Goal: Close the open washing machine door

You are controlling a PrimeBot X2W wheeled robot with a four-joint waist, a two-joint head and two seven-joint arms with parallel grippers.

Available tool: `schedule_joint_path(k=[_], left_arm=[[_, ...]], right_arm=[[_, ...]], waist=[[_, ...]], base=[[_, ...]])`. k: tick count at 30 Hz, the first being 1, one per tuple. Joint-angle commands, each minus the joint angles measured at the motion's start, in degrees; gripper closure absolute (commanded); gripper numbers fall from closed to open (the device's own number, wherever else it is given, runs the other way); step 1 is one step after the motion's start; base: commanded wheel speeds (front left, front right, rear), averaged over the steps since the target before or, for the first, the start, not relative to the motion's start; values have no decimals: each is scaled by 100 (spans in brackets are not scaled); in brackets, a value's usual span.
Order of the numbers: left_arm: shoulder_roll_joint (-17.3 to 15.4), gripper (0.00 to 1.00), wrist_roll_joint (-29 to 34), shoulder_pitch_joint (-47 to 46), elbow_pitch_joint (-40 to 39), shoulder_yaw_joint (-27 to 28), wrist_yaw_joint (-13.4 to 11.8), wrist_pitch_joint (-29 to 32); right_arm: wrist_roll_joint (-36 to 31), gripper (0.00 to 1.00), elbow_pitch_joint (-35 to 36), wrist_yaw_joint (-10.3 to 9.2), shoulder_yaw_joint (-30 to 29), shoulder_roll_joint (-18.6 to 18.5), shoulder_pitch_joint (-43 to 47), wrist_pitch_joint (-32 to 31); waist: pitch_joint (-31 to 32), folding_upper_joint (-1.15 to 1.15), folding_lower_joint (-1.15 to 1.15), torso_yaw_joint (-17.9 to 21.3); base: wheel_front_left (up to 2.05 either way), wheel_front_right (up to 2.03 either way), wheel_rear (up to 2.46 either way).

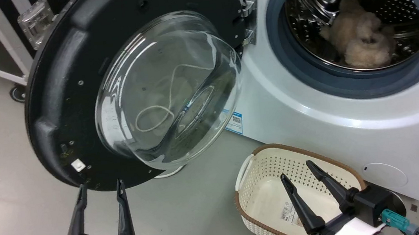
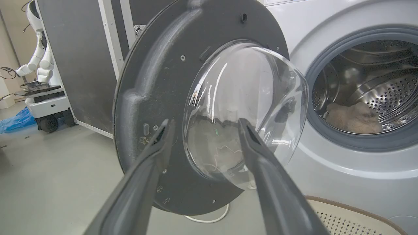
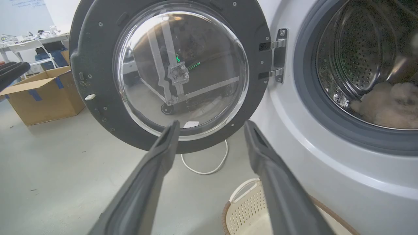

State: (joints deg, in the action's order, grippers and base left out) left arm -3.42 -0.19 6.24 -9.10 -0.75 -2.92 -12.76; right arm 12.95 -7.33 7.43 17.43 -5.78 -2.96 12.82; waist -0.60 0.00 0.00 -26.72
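The door (image 1: 59,111) stands wide open, left of the washing machine (image 1: 312,121); closing has not begun. The left pincer (image 1: 100,184) and right pincer (image 1: 295,169) are spread wide and hold nothing.

- washing machine door (image 1: 62,102) swung out, left of drum opening, hinged at its right edge to the washing machine (image 1: 313,129)
- fluffy bundle (image 1: 362,43) inside drum
- basket (image 1: 257,175) on floor (image 1: 14,202), in front of machine, right of door
- cable (image 3: 204,164) on floor under door
- left pincer (image 1: 100,184) just below door's lower rim
- right pincer (image 1: 295,169) over basket
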Motion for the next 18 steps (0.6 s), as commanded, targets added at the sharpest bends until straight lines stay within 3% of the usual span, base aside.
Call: schedule_joint_path(k=[1,2,10,13,16,17,18], left_arm=[[-29,68,-63,100,-15,-6,4,-64],[-54,100,-56,113,41,-60,73,-88],[-1,100,-437,-96,-291,96,82,-196],[10,100,-718,-321,-416,375,251,-224],[38,100,-1842,-862,-361,1041,499,-224],[-75,100,-2105,-1134,-160,1309,616,-224],[-306,100,-2754,-1604,204,1740,664,90]], right_arm=[[65,0,-36,5,47,-42,-80,58],[88,0,-49,5,70,-42,-78,82],[153,0,-44,6,117,-88,0,190],[142,0,-3,6,58,-113,51,218],[81,0,95,6,-177,-124,186,218],[53,0,123,6,-201,-120,236,218],[29,0,157,6,-111,-159,170,218]], waist=[[-3,0,0,-42],[-8,0,0,-92],[-147,0,0,-323],[-225,0,0,-373],[-332,0,0,-374],[-413,0,0,-285],[-573,0,0,-77]], base=[[0,0,0],[0,0,0],[0,0,0],[0,0,0],[0,0,0],[0,0,0],[0,0,0]])
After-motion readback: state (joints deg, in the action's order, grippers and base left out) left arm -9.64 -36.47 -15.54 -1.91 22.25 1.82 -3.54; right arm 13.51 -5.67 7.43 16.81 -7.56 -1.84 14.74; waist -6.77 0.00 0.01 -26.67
